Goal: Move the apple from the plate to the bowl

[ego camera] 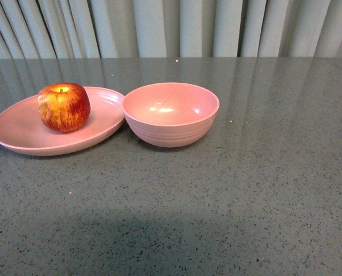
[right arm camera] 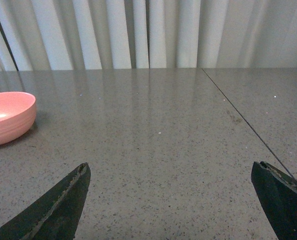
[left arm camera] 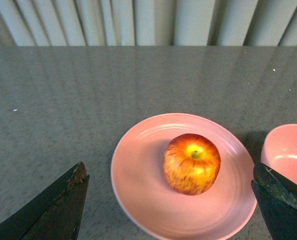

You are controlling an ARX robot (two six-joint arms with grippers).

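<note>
While neither arm shows in the front view, each wrist view catches its own end effector at the near edge of the picture. The left end effector [left arm camera: 169, 169] is released, its two dark fingers [left arm camera: 58, 210] spread wide and holding nothing, with the apple seen in the gap beyond them. The right end effector [right arm camera: 169, 167] is likewise released and empty, facing bare bench [ego camera: 228, 207], where a thin dark seam [right arm camera: 238, 112] runs toward the far edge.

The near stretch of the grey speckled bench lies bare. Further back, on the left part of the bench and closer to its far edge, sits the pink plate [ego camera: 18, 129]. The apple [ego camera: 64, 107] rests upright on it, stem up, slightly behind the plate's middle. Just to the right of the plate stands the pink bowl [ego camera: 170, 135], with nothing inside; its wall and the plate's rim appear to touch. Past the far edge hangs a pale pleated curtain [ego camera: 171, 26].
</note>
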